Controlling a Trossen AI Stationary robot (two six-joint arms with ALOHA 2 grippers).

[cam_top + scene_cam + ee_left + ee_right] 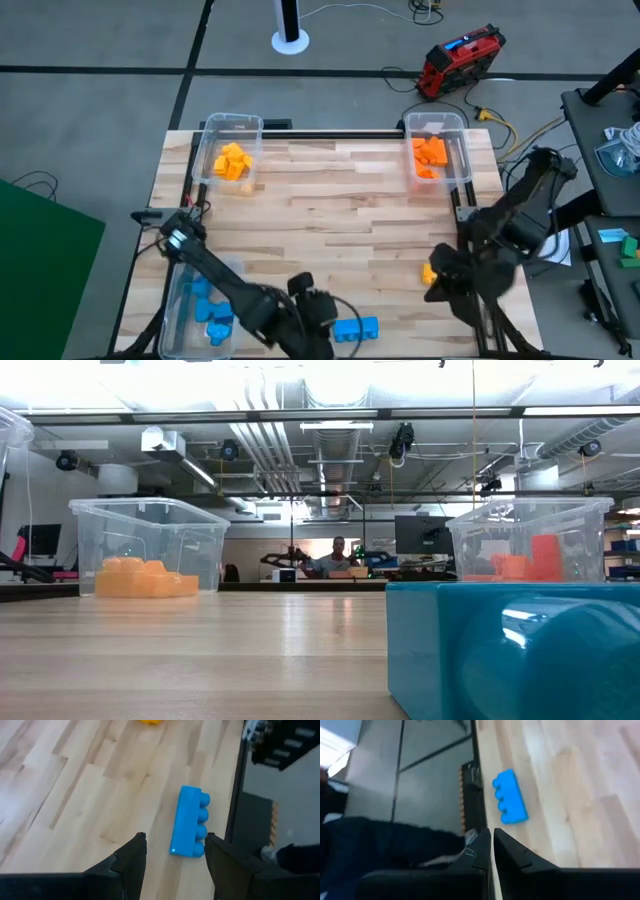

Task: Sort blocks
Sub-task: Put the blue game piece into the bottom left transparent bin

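Filling the low view's near corner, a blue block (515,650) lies on the counter (340,220). From above, the left claw (322,318), open and empty, sits just beside it; the right claw (491,851), nearly closed and empty, is near a yellow block (429,272).

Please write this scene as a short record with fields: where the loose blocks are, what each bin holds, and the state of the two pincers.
loose blocks: blue block at the near table edge; yellow block near the right edge
left pincer: open, just short of the blue block, not touching it
right pincer: shut, empty, above the table's right side
far left bin: yellow-orange blocks
far right bin: orange blocks
near left bin: blue blocks
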